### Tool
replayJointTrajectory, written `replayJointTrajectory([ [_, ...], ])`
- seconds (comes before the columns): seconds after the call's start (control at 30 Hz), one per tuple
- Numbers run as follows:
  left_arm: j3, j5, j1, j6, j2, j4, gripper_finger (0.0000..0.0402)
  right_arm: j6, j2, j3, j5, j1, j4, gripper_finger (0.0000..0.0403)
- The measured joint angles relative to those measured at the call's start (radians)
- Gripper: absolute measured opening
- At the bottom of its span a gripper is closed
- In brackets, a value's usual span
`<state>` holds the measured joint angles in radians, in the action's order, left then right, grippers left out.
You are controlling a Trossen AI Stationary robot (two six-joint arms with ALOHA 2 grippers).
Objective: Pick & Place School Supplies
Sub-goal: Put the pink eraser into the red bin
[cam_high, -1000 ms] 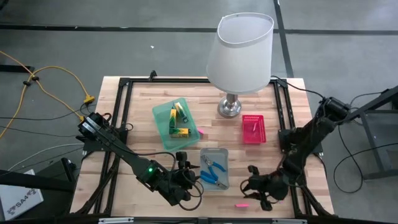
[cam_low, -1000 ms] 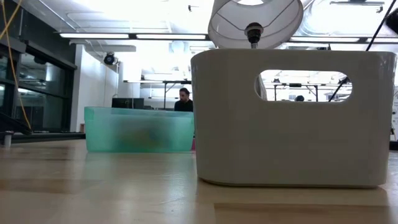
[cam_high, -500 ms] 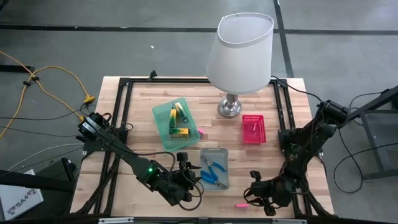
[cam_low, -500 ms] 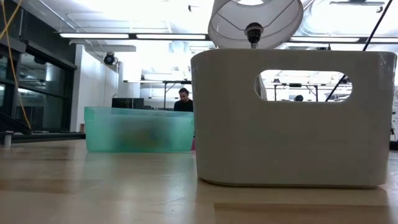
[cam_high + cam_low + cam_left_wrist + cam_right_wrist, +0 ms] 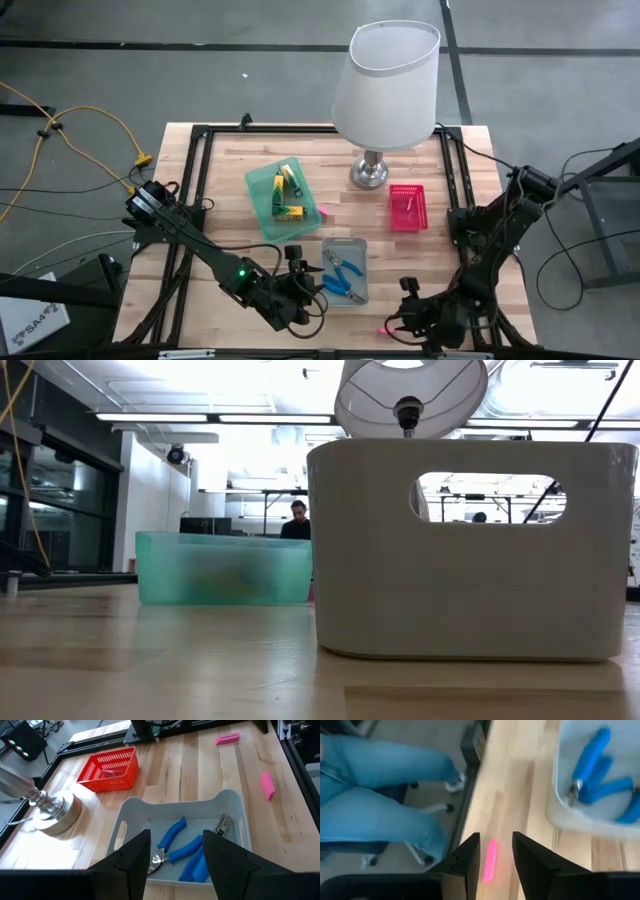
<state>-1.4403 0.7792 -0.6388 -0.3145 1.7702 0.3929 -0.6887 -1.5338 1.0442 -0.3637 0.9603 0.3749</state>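
The right gripper (image 5: 492, 852) has its jaws apart, high above a pink bar (image 5: 489, 861) at the counter's (image 5: 225, 215) 6 o'clock edge, so an off-centre close could flick it to the floor, while the left gripper (image 5: 175, 851), jaws apart, waits above the grey tray (image 5: 232, 802).

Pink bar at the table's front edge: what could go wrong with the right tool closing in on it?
1. The pink bar lies close to the table edge; a nudge from the open right tool could push it off.
2. It lies flat, so the fingers may scrape the wood or close above it.
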Motion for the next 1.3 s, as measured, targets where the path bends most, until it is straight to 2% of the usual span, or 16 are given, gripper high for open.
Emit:
replayJointTrajectory([
  [0.17, 0.0, 0.0, 0.0, 0.0, 0.0, 0.0, 0.0171, -0.138, -0.072, 0.083, 0.103, -0.031, 0.156, 0.0105],
  [0.37, 0.0, 0.0, 0.0, 0.0, 0.0, 0.0, 0.0171, -0.148, -0.168, 0.172, 0.181, -0.051, 0.266, 0.0105],
  [0.47, 0.0, -0.001, 0.0, 0.0, 0.0, 0.001, 0.0171, -0.146, -0.187, 0.192, 0.188, -0.052, 0.299, 0.0105],
  [0.73, 0.0, -0.003, 0.0, 0.002, 0.0, 0.002, 0.0171, -0.092, -0.186, 0.196, 0.187, -0.051, 0.303, 0.0105],
  [1.3, 0.0, -0.003, 0.0, 0.001, 0.0, 0.002, 0.0171, -0.13, -0.186, 0.196, 0.26, -0.061, 0.285, 0.0105],
])
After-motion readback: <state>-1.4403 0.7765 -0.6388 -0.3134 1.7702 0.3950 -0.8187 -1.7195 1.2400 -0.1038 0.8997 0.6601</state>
